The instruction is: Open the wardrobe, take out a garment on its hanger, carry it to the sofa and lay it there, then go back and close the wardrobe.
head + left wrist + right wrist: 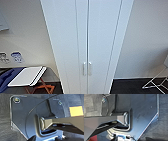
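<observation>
Wardrobe [87, 37] stands directly ahead against the wall, both doors shut, the paired handles [87, 68] meeting at the centre seam, so nothing inside can be seen. Squared-on framing suits a reach for the handles. Whether either hand is open or closed cannot be told. A folding tabletop [25, 76] sits to the left.

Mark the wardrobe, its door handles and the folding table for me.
wardrobe [65, 37], head view, left door panel.
door handles [87, 68], head view, between the pair at the door seam.
folding table [25, 76], head view, white tabletop.
</observation>
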You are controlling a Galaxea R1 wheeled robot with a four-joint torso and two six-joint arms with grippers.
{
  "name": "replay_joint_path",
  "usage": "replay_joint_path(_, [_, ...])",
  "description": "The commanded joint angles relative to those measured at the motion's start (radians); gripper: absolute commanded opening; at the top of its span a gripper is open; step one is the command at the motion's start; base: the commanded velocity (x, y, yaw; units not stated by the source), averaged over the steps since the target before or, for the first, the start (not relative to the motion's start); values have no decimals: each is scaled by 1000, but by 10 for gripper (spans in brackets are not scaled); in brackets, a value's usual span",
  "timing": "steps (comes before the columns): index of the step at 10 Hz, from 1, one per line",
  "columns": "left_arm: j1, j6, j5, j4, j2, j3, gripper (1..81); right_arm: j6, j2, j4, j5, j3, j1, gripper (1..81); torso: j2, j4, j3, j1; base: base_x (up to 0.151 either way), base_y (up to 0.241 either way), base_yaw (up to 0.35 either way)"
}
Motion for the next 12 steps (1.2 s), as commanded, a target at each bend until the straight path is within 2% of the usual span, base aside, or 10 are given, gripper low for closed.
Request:
replay_joint_path(1, [-28, 1, 50, 1, -10, 16, 811, -3, -13, -10, -64, 6, 33, 811, 0, 0, 0, 0, 88, 76, 0])
replay_joint_path(7, [-28, 1, 50, 2, -10, 16, 811, -3, -10, -21, -64, 6, 35, 811, 0, 0, 0, 0, 82, 52, 0])
replay_joint_path(12, [-28, 1, 50, 2, -8, 16, 811, -5, -10, -21, -64, 3, 36, 811, 0, 0, 0, 0, 0, 0, 0])
